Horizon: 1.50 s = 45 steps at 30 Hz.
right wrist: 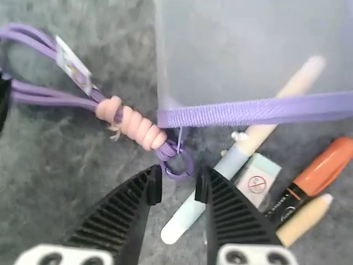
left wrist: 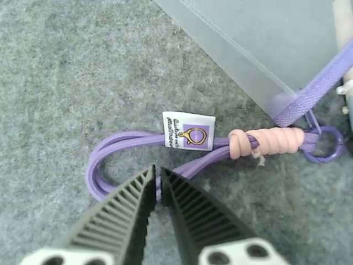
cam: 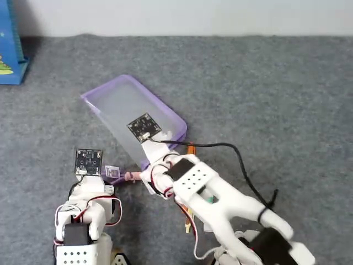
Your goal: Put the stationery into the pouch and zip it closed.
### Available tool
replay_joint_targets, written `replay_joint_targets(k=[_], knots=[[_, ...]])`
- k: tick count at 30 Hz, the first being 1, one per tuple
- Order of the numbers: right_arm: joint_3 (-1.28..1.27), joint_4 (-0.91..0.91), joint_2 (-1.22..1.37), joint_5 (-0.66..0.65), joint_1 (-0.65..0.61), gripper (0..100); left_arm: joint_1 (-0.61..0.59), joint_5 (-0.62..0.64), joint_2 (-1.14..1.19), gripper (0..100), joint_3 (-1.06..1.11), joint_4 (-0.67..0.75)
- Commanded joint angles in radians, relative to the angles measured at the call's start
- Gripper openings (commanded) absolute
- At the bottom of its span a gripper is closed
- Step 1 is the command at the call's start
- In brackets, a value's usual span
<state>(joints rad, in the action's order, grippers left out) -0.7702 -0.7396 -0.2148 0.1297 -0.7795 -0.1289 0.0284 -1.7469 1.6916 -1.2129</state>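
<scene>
My pouch (cam: pixel 127 107) lies flat on the bench. Its strap (left wrist: pixel 110 154) trails off the near corner, tied to the little ring (right wrist: pixel 189 164) on the zip. A long pen (right wrist: pixel 220 165) pokes partway in under the zip edge. The eraser (right wrist: pixel 255 179), the marker (right wrist: pixel 320 168) and a short pen (right wrist: pixel 303 218) lie outside, just beside the pouch.

I think my job now is to grab the ring. My right tool (right wrist: pixel 177 175) is spread, with one tip on each side of the ring but not pinching it. I should squeeze right on the ring, not on the strap knot beside it. Then I should pull along the zip edge, not up.

My left tool (left wrist: pixel 158 171) is shut near the strap but not holding it, as best I can see. It should hold the strap so the pouch does not slide.

My right arm stretches forward over the stationery. My left arm is tucked in close.
</scene>
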Motion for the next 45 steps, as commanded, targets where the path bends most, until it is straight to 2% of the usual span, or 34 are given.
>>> replay_joint_targets(k=[1,8,15,19,25,37,41,45], knots=[[0.086,0.036,0.068,0.009,-0.007,10.8,-0.002,0.008,-0.009,1,-0.015,-0.005],[0.184,0.025,0.191,0.009,-0.015,10.8,-0.002,0.008,-0.009,1,-0.015,-0.005],[0.192,-0.015,0.197,0.008,-0.094,10.9,-0.002,0.008,-0.009,1,-0.015,-0.005],[0.213,-0.016,0.2,0.005,-0.047,11.2,-0.002,0.008,-0.009,1,-0.015,-0.005],[0.207,-0.038,0.202,0.008,-0.041,21.4,-0.002,0.008,-0.009,1,-0.015,-0.005],[0.232,-0.051,0.302,0.009,-0.047,19.7,-0.002,0.008,-0.009,1,-0.015,-0.005],[0.264,-0.07,0.32,0.017,-0.047,12.5,-0.002,0.008,-0.009,1,-0.015,-0.005],[0.269,-0.07,0.323,-0.055,-0.045,0.8,-0.002,0.008,-0.009,1,-0.015,-0.005]])
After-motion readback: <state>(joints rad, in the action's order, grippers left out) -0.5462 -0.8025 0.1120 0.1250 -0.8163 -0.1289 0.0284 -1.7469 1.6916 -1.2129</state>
